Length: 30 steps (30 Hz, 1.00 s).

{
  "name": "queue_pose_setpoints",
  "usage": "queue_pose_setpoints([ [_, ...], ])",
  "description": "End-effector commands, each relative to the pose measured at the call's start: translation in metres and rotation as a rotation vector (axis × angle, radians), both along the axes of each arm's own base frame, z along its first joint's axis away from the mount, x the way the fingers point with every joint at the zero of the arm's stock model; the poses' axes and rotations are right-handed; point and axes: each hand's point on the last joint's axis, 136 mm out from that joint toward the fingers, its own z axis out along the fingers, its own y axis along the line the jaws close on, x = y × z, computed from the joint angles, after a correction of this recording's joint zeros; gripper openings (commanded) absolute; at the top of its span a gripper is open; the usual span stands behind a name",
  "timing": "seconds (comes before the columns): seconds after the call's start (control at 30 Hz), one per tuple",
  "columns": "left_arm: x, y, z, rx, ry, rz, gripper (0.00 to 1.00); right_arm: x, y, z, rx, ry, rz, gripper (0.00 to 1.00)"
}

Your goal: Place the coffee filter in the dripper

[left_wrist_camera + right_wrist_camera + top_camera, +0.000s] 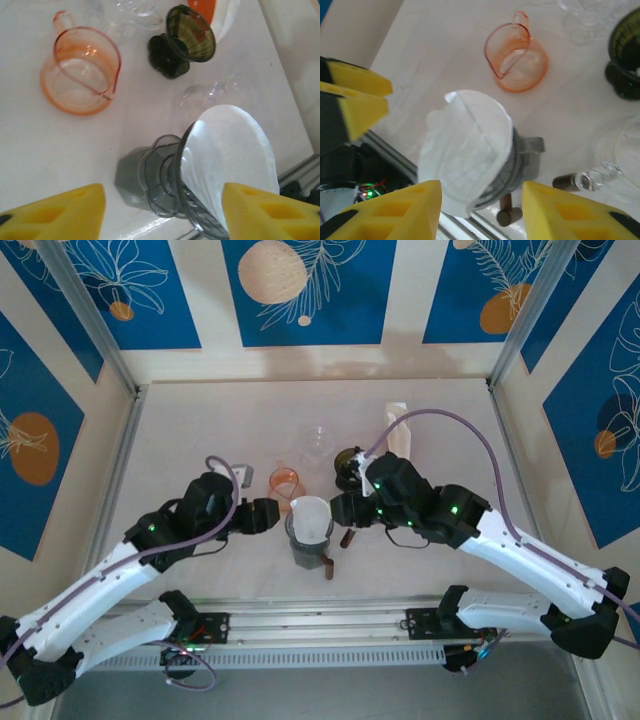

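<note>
White filter [310,514] seated in the grey dripper [306,552], near the front edge of the table [200,430].
Left gripper [268,516] and right gripper [340,510] flank it, each with jaws apart and holding nothing; an orange cup [284,483] stands just behind.

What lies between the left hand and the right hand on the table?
The white paper coffee filter, seated in the smoky grey plastic dripper, stands between the left hand and the right hand; the top external view shows it.
</note>
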Motion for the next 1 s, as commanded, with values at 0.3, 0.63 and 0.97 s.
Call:
queue_pose_setpoints([
  [0.3, 0.002, -0.041, 0.004, 0.139, -0.050, -0.091, 0.68, -0.003, -0.024, -0.013, -0.020, -0.038, -0.077, 0.47],
  [0.63, 0.000, -0.022, -0.030, 0.258, 0.021, -0.036, 0.47, -0.008, -0.016, -0.024, -0.032, -0.001, -0.032, 0.48],
  [0.97, -0.002, -0.021, -0.037, 0.247, 0.033, -0.032, 0.45, 0.001, 0.017, -0.025, -0.004, 0.036, 0.001, 0.48],
])
